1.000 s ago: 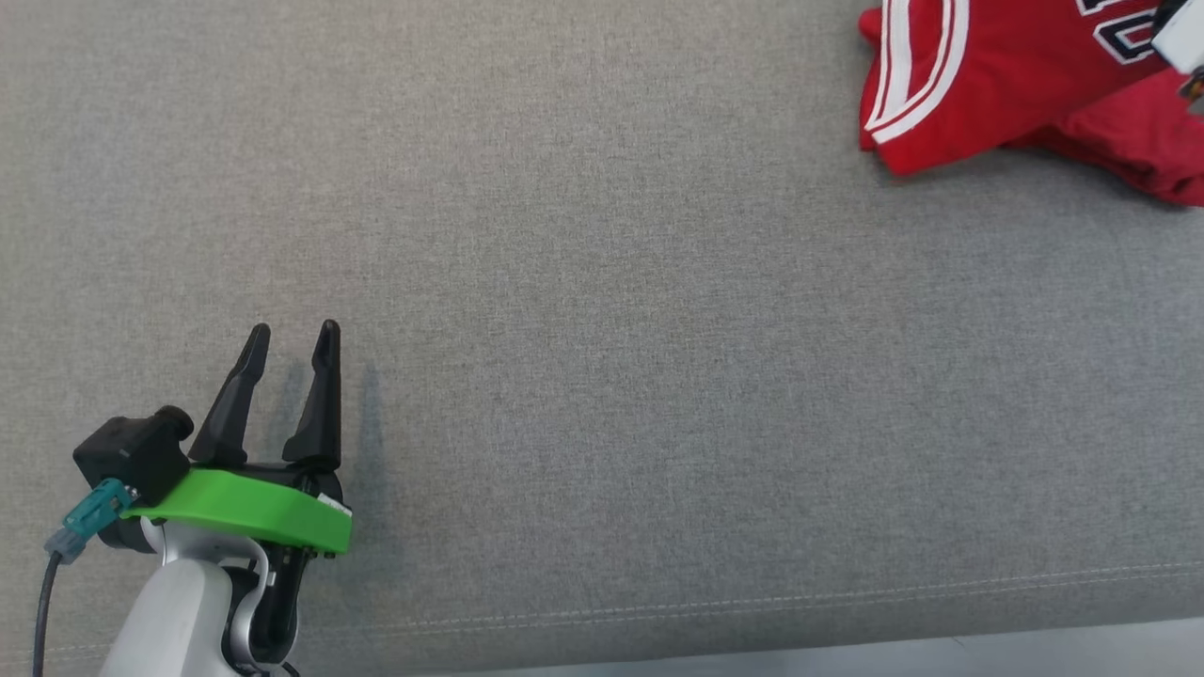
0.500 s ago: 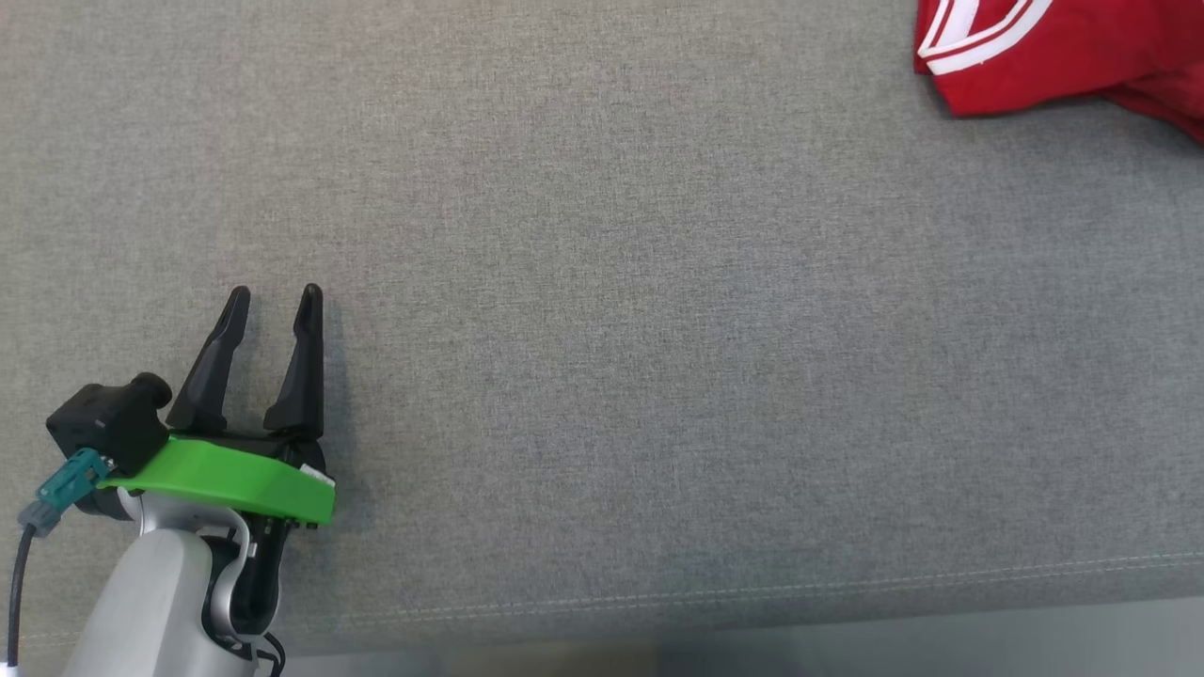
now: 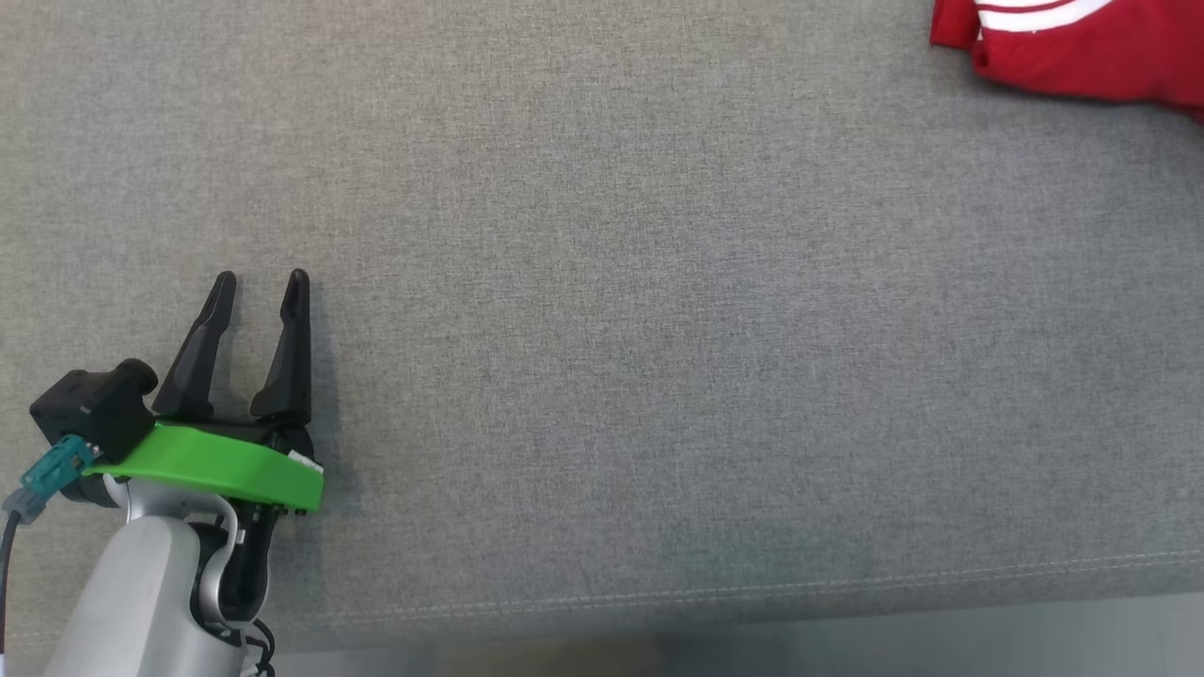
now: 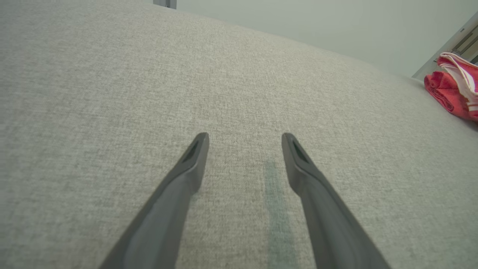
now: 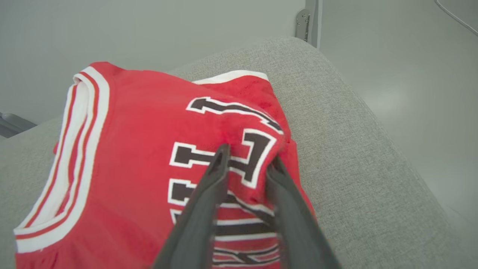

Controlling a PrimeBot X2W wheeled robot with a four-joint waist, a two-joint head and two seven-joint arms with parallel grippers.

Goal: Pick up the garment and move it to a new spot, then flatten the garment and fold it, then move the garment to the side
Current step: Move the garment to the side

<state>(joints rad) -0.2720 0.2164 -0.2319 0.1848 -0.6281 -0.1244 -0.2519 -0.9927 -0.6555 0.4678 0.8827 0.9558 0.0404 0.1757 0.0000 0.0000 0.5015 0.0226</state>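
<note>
You are dealing with a garment [image 5: 142, 130] that is likely going to behave as light, limp, slightly slick jersey cloth. It is bunching wherever nothing is supporting it, so it will probably be trailing and unfolding if you are lifting it by one point. In the right wrist view, working outward from the fingers, the black-and-white lettering [image 5: 186, 155] is lying nearest at 6 o'clock. The striped white trim band [image 5: 74, 149] is curving up the 9 o'clock side toward the far end. That banded edge, or a shoulder, is looking like the firmer place to be taking hold. In the head view the garment [image 3: 1082, 56] is sitting at 1 o'clock, at the far corner of the grey cushion [image 3: 658, 329].

Closest to you, at 8 o'clock, the left gripper [image 3: 261, 277] is hovering over bare cushion with its fingers spread wide, carrying nothing. Farther off, the right gripper [image 5: 249, 153] is down on the lettering, its fingers a narrow gap apart and a raised ridge of red cloth standing between them. Whether they are pinching that ridge or only flanking it, you cannot tell.
</note>
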